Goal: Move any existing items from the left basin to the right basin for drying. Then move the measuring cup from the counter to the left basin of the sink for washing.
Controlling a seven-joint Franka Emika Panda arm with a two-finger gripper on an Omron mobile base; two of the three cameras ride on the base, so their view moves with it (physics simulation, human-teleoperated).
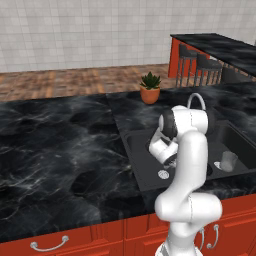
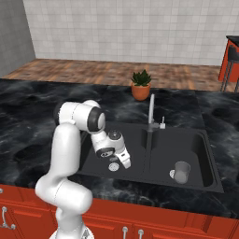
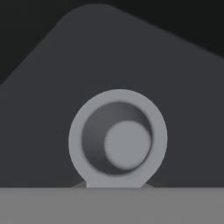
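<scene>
Dark double-basin sink (image 2: 205, 154) set in black marble table (image 1: 60, 145). Right basin held a clear drinking glass, upright near the front wall. Left basin held a round grey drain (image 3: 118, 139). Fingers (image 2: 125, 162) lowered inside the left basin, just beside the drain; cannot tell how far apart, a small grey measuring cup held.

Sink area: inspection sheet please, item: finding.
Surface: black marble counter, bare where it shows.
Job's things: clear drinking glass upright in the right basin; grey measuring cup in the pincer; left basin holds the drain.
Clutter: potted plant behind the sink.
Grippers: pincer low in the left basin above the drain; open or shut cannot be told.
Cables: nothing seen.
Surroundings: faucet between the basins, red cabinets, tiled wall, bar stools.
</scene>
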